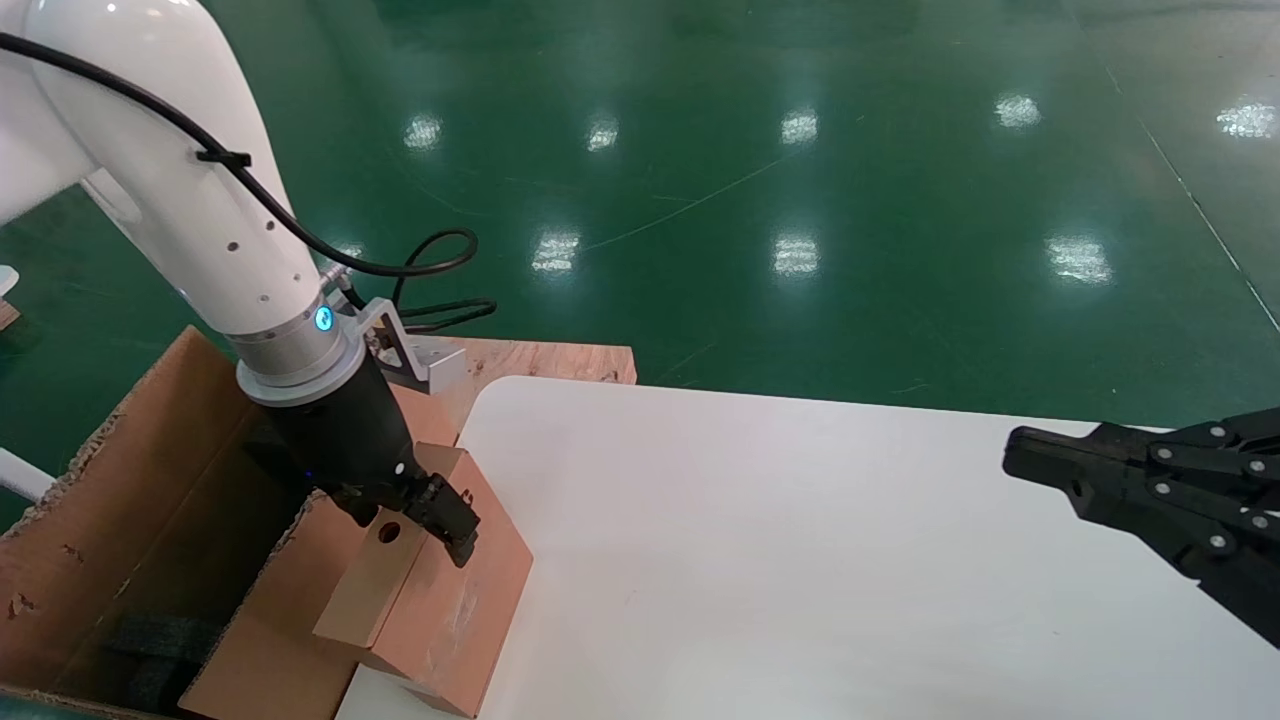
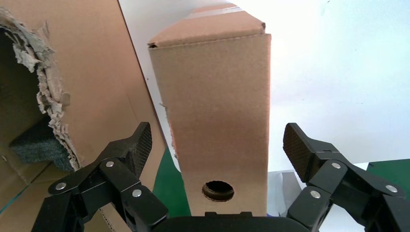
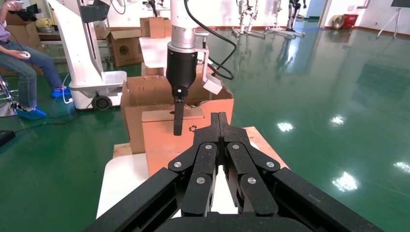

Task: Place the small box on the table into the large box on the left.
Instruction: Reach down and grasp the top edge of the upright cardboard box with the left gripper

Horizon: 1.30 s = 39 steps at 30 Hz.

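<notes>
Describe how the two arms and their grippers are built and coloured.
The left arm is glossy white, with a black cable tied along it, a silver ring with a cyan light, and a black wrist. The left gripper and right gripper are matte black linkages with silver rivets; the left fingers have textured pads.

A bare wooden board lies over the glossy green floor

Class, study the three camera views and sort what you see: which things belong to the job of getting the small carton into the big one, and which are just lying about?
Belongs to the job:
small box, standing on edge
large box, with torn flaps
table
left gripper, open astride the small box

Just lying about:
right gripper, shut, parked over the table
wooden board
black foam
</notes>
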{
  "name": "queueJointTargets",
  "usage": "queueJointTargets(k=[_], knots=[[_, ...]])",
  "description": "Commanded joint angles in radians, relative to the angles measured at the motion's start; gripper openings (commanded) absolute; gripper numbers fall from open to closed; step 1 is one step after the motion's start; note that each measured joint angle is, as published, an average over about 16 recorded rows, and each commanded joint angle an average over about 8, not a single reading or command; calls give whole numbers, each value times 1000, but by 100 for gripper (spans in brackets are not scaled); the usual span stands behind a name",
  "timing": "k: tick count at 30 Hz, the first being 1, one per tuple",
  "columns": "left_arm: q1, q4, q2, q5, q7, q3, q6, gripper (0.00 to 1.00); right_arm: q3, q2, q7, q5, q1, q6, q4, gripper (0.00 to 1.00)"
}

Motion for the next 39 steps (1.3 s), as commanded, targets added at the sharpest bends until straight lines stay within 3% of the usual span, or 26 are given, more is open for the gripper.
queueJointTargets(k=[1, 6, 7, 9, 14, 15, 39], knots=[[-1, -2, 0, -3, 1, 0, -2, 100, 0, 0, 0, 0, 0, 0, 0, 6], [1, -1, -2, -8, 3, 0, -5, 100, 0, 0, 0, 0, 0, 0, 0, 68], [1, -1, -3, -9, 4, 0, -5, 96, 0, 0, 0, 0, 0, 0, 0, 81], [2, -1, -3, -10, 4, 0, -5, 71, 0, 0, 0, 0, 0, 0, 0, 100], [2, -2, -3, -9, 3, 0, -5, 9, 0, 0, 0, 0, 0, 0, 0, 100], [2, -2, -3, -9, 3, 0, -5, 0, 0, 0, 0, 0, 0, 0, 0, 100], [1, -2, -1, -6, 2, 0, -4, 0, 0, 0, 0, 0, 0, 0, 0, 100]])
